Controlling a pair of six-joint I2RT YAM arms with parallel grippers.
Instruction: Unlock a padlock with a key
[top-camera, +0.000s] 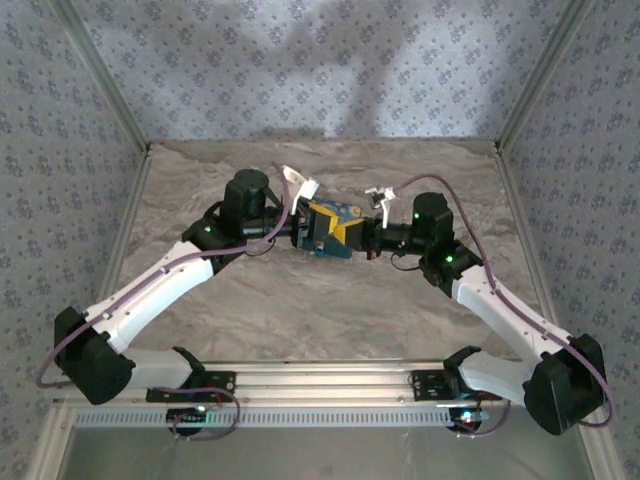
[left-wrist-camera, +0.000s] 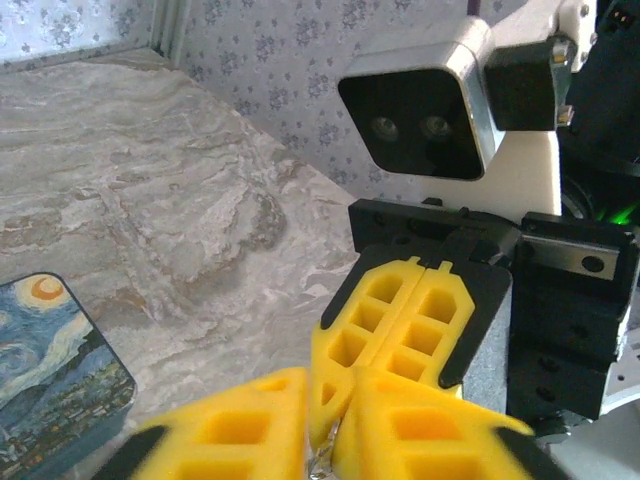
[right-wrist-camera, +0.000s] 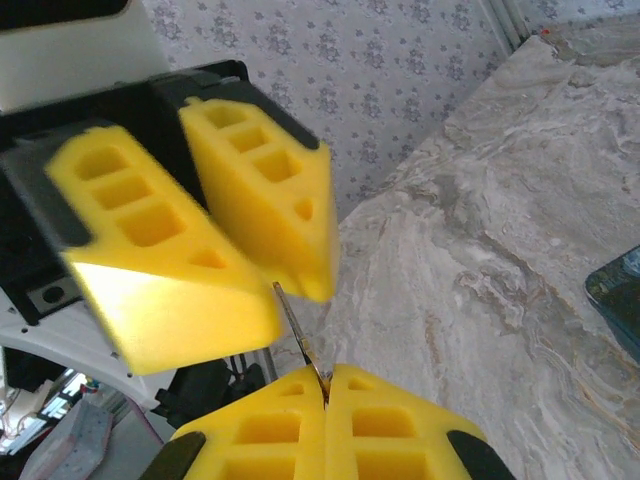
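The key (right-wrist-camera: 299, 337), a thin dark metal sliver, lies roughly level with my right gripper (right-wrist-camera: 327, 378) shut on one end. Its other end reaches into the gap between the left gripper's (right-wrist-camera: 294, 303) yellow fingers, which stand slightly apart around it. In the left wrist view my left gripper (left-wrist-camera: 333, 440) points at the right gripper (left-wrist-camera: 347, 388), tip to tip, with a silvery glint in the narrow gap between my own fingers. From above, both grippers meet over the middle of the table, left gripper (top-camera: 318, 238) and right gripper (top-camera: 366, 240). The padlock is hidden.
A blue-and-yellow swirl-painted box (left-wrist-camera: 50, 375) lies flat on the marbled table (left-wrist-camera: 200, 190), under where the grippers meet (top-camera: 330, 213). Patterned walls close in the back and both sides. The right arm's wrist camera (left-wrist-camera: 425, 110) faces the left wrist closely.
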